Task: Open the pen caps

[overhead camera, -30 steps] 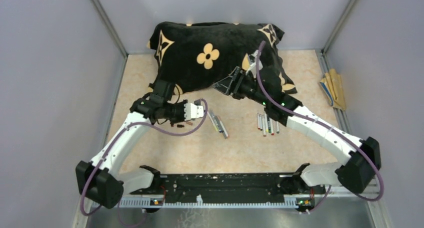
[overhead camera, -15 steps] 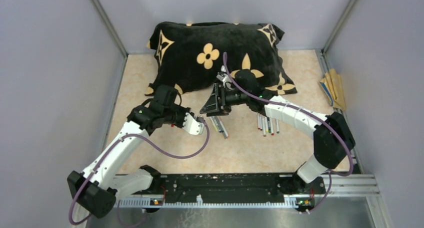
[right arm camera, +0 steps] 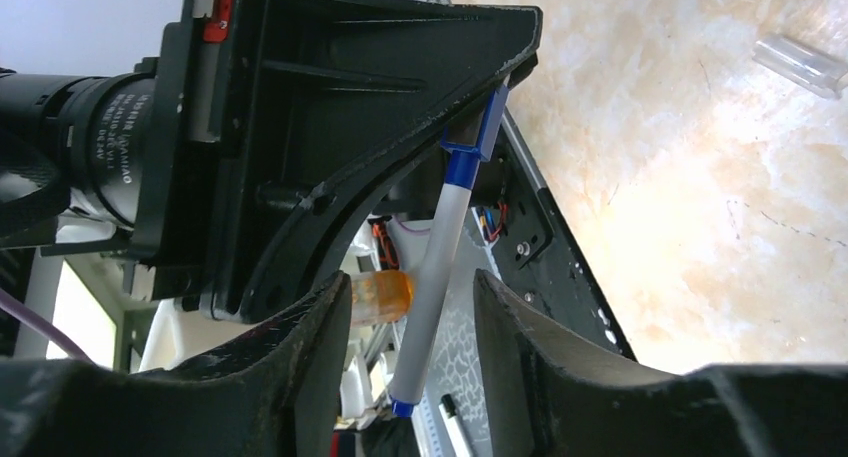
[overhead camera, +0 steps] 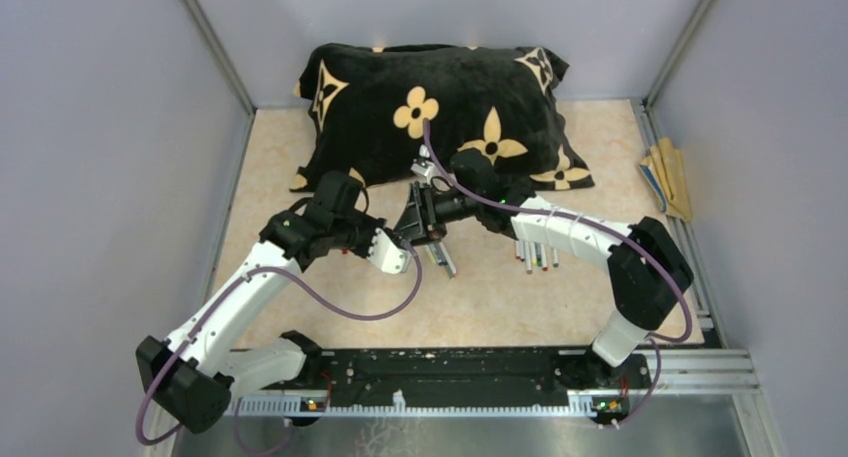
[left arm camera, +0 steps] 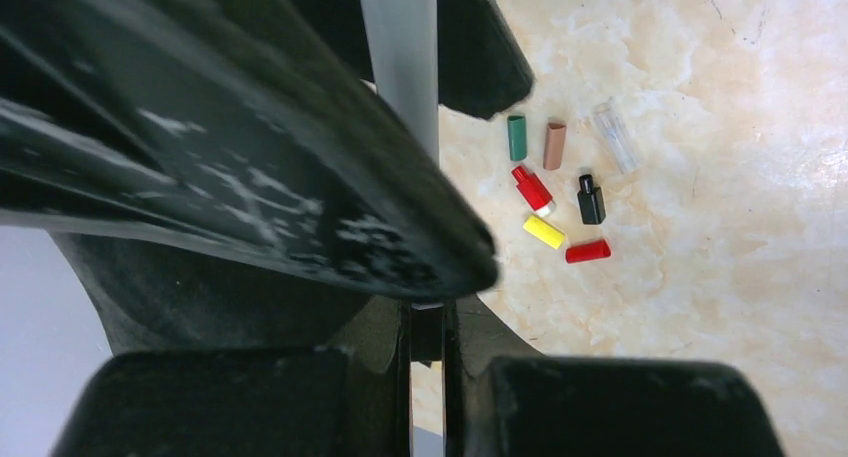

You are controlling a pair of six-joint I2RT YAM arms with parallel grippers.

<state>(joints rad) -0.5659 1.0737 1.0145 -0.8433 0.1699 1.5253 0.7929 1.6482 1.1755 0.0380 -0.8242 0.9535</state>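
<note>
My left gripper is shut on the blue cap of a grey-barrelled pen. In the left wrist view its jaws pinch that end and the barrel runs up and away. My right gripper meets it from the right. Its fingers stand open on both sides of the barrel without touching it, as the right wrist view shows. Several loose pen caps lie on the table: green, tan, clear, red, black, yellow.
A row of pens lies right of the grippers and a few more just below them. A black pillow with tan flowers fills the back. A folded tan cloth lies at the right wall.
My right arm has swung left and down from the pillow to the left gripper, its fingers now round the pen barrel. My left gripper has stayed at about the same height with the pen.
</note>
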